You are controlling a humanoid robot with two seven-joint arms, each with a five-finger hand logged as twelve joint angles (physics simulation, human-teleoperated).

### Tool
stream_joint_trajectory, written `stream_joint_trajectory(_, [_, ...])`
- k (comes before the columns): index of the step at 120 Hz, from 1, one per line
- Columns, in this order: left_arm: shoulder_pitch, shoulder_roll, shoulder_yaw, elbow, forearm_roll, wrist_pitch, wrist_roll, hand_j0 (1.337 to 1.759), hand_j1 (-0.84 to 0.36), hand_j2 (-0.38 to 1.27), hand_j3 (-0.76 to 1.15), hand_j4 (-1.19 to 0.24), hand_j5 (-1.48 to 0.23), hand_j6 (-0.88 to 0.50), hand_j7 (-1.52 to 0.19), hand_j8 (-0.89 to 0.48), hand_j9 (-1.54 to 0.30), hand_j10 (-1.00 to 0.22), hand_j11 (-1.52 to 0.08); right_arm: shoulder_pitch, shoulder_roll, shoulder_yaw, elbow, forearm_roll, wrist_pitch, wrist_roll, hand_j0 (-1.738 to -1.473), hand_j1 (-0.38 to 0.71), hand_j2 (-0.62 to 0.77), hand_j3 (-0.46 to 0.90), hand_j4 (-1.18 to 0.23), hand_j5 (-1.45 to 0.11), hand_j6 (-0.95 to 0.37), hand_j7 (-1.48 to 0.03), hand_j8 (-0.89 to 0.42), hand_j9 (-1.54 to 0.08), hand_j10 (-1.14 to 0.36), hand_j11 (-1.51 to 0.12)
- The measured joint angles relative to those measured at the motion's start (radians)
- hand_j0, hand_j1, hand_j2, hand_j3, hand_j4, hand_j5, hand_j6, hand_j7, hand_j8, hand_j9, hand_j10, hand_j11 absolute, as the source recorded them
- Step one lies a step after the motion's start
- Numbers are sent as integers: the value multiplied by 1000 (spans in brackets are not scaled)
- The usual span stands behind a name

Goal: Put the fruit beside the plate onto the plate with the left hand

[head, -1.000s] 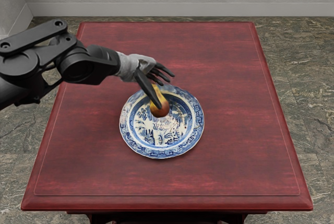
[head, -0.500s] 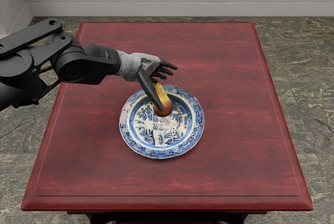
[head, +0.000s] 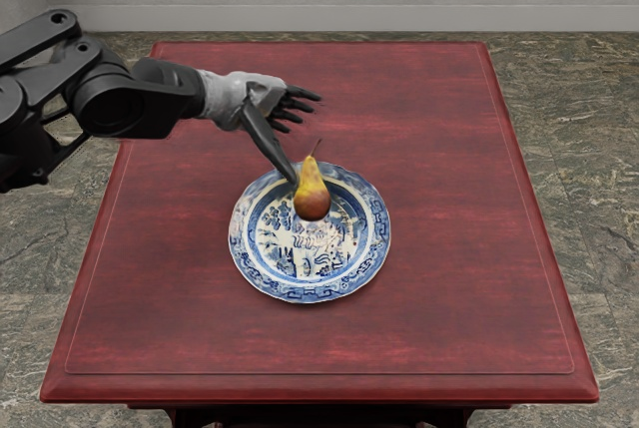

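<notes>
The pear [head: 312, 194] stands on the plate [head: 256, 248], toward its far side. Its long axis is upright, with the stem pointing up and leaning slightly right. The left hand [head: 262, 109] hovers up and to the left, fingers spread and holding nothing, with 1 finger reaching down close beside the pear's neck. Pulling clear should probably go upward and leftward, so that finger does not topple the fruit.

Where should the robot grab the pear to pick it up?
Probably around the fat lower half of the pear, from the picture's left, where the open left hand hovers. It stands upright on the plate and its neck tapers to a thin stem, so the belly offers more hold.
</notes>
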Motion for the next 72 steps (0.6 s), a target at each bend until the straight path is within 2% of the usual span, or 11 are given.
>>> stream_joint_trajectory(8, [26, 58, -48, 1, -72, -31, 0, 1658, 306, 8, 0, -38, -48, -38, -47, -37, -47, -36, -47, 0, 0, 0, 0, 0, 0, 0, -1658, -349, 0, 0, 0, 0, 0, 0, 0, 0, 0, 0])
stream_joint_trajectory(19, [65, 146, -86, 4, -212, -170, 0, 1658, 306, 8, 0, -37, -47, -37, -47, -36, -47, -36, -47, 0, 0, 0, 0, 0, 0, 0, -1658, -349, 0, 0, 0, 0, 0, 0, 0, 0, 0, 0])
stream_joint_trajectory(24, [101, 186, -110, 5, -262, -218, 0, 1658, 306, 8, 0, -37, -47, -37, -47, -36, -47, -36, -47, 0, 0, 0, 0, 0, 0, 0, -1658, -349, 0, 0, 0, 0, 0, 0, 0, 0, 0, 0])
stream_joint_trajectory(31, [186, 253, -157, 6, -328, -259, 0, 1658, 307, 7, 0, -36, -45, -36, -45, -35, -45, -35, -45, 0, 0, 0, 0, 0, 0, 0, -1658, -349, 0, 0, 0, 0, 0, 0, 0, 0, 0, 0])
stream_joint_trajectory(43, [242, 401, -210, 8, -415, -294, 0, 1658, 311, 7, 0, -32, -41, -31, -41, -31, -41, -31, -41, 0, 0, 0, 0, 0, 0, 0, -1658, -349, 0, 0, 0, 0, 0, 0, 0, 0, 0, 0])
stream_joint_trajectory(54, [283, 478, -226, 8, -450, -306, 0, 1658, 314, 6, 0, -29, -39, -29, -39, -29, -39, -29, -39, 0, 0, 0, 0, 0, 0, 0, -1658, -349, 0, 0, 0, 0, 0, 0, 0, 0, 0, 0])
stream_joint_trajectory(64, [326, 588, -230, 9, -503, -311, 0, 1658, 315, 6, 0, -28, -37, -27, -37, -27, -37, -27, -37, 0, 0, 0, 0, 0, 0, 0, -1658, -349, 0, 0, 0, 0, 0, 0, 0, 0, 0, 0])
stream_joint_trajectory(72, [347, 625, -231, 11, -531, -313, 0, 1658, 316, 6, 0, -27, -36, -26, -36, -26, -36, -27, -36, 0, 0, 0, 0, 0, 0, 0, -1658, -349, 0, 0, 0, 0, 0, 0, 0, 0, 0, 0])
